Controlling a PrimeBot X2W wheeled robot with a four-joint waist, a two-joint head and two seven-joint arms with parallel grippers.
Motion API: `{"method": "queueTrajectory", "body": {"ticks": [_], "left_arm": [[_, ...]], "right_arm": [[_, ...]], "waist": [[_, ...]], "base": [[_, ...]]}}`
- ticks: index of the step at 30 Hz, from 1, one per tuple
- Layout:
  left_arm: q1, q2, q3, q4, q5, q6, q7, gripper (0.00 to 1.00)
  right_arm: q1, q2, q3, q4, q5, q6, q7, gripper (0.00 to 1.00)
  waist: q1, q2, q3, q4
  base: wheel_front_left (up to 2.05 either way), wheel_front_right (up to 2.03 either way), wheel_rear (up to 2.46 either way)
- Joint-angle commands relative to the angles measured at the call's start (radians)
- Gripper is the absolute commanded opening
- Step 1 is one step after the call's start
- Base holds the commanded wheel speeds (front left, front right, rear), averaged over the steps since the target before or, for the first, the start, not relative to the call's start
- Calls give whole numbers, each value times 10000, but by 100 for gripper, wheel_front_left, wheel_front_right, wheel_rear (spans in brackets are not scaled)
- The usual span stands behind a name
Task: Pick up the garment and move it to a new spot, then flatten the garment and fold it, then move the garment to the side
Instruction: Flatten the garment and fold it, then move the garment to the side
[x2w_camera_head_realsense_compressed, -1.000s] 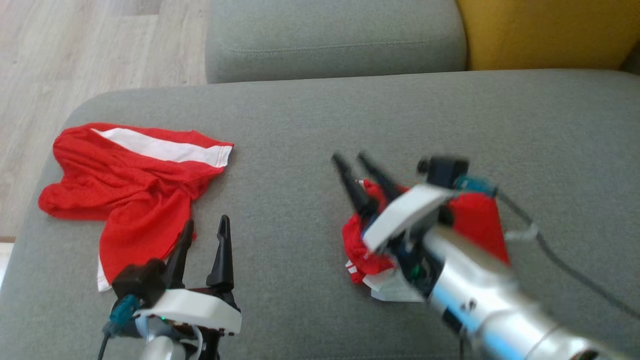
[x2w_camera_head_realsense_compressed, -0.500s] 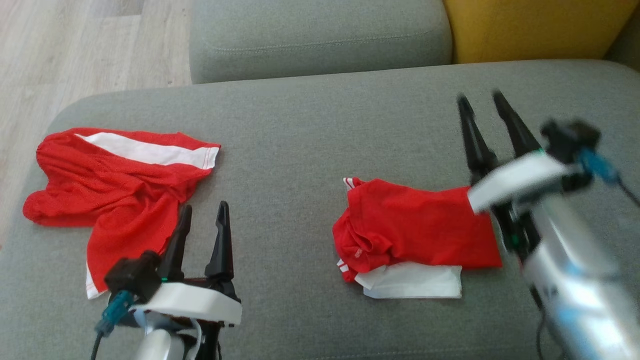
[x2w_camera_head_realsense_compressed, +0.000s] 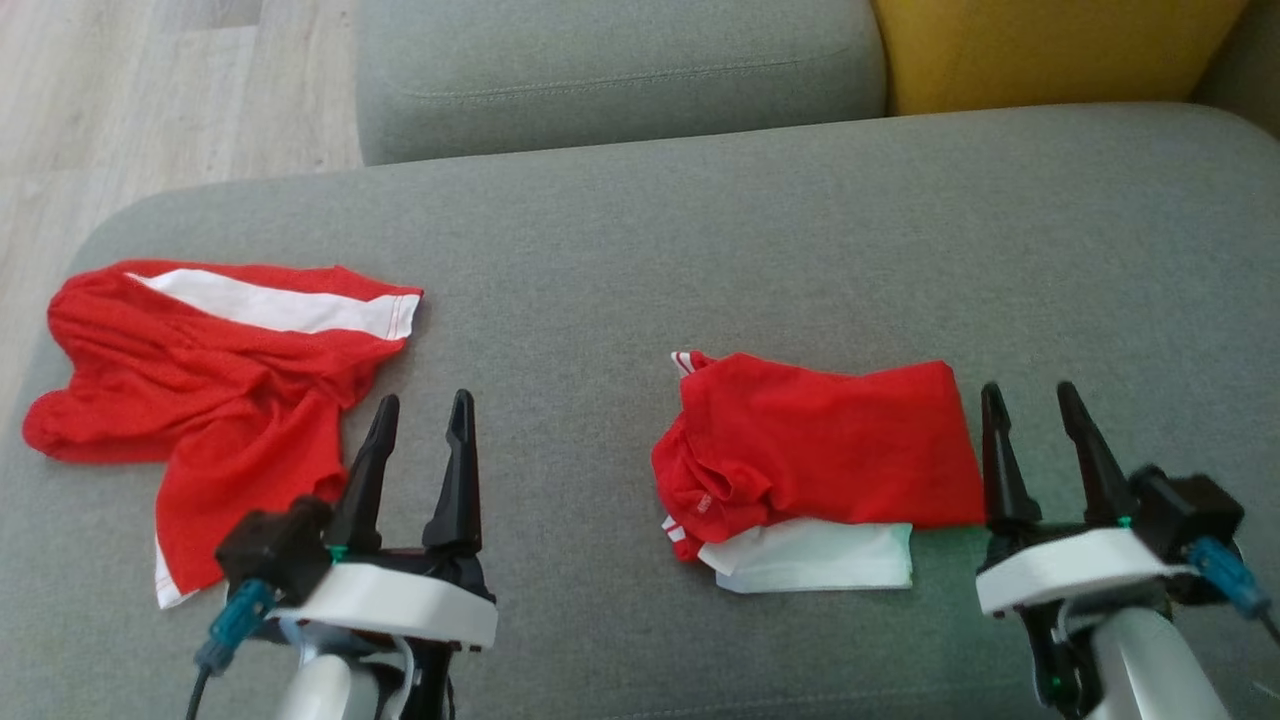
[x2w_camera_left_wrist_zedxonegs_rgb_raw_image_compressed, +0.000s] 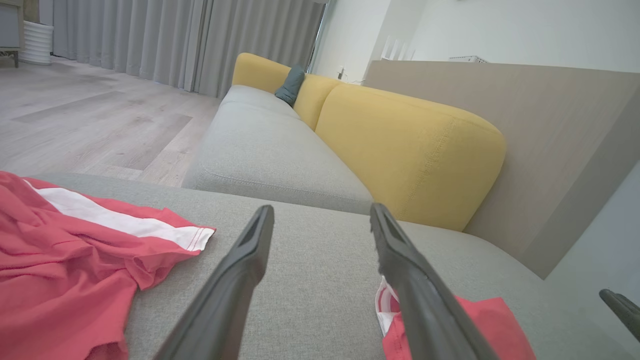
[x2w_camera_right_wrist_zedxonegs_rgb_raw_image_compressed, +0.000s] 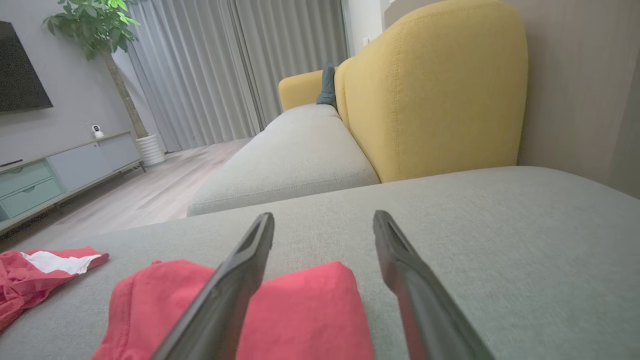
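Both arms are held well above the near edge of the grey sofa seat (x2w_camera_head_realsense_compressed: 640, 250), forearms coming up from the bottom of the head view, fingers pointing away from me. Left pincer (x2w_camera_head_realsense_compressed: 425, 398): fingers apart, gripping nothing, just beside the near right corner of the crumpled red garment (x2w_camera_head_realsense_compressed: 200, 390) with the white stripe. Right pincer (x2w_camera_head_realsense_compressed: 1028, 390): spread as well, empty, its inner finger just beside the right edge of the folded red garment (x2w_camera_head_realsense_compressed: 830, 450). It's well clear of the cloth. The folded piece lies mid-seat, a white layer peeking out along its near edge. There's open grey fabric between the two garments and across the far half, up to the yellow cushion (x2w_camera_head_realsense_compressed: 1040, 50). The seat's left edge rounds off to wood floor (x2w_camera_head_realsense_compressed: 150, 90) close behind the crumpled one.
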Motion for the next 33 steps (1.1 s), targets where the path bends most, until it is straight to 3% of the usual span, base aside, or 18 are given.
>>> {"method": "queueTrajectory", "body": {"ticks": [1, 21, 33], "left_arm": [[-317, 8, 331, -400, 143, -20, -90, 100], [-276, 8, 243, -409, 220, -84, -90, 100], [-525, 8, 6, -231, 336, -221, -90, 100]], "right_arm": [[-264, 53, 163, -457, -107, -9, -108, 100], [-38, 189, -80, -890, -103, -9, 226, 100], [-509, 190, -197, 943, 729, -9, 1466, 100]], "waist": [[0, 0, 3, -27], [0, 0, 71, -54], [0, 0, 800, 169]], "base": [[0, 0, 0], [0, 0, 0], [0, 0, 0]]}}
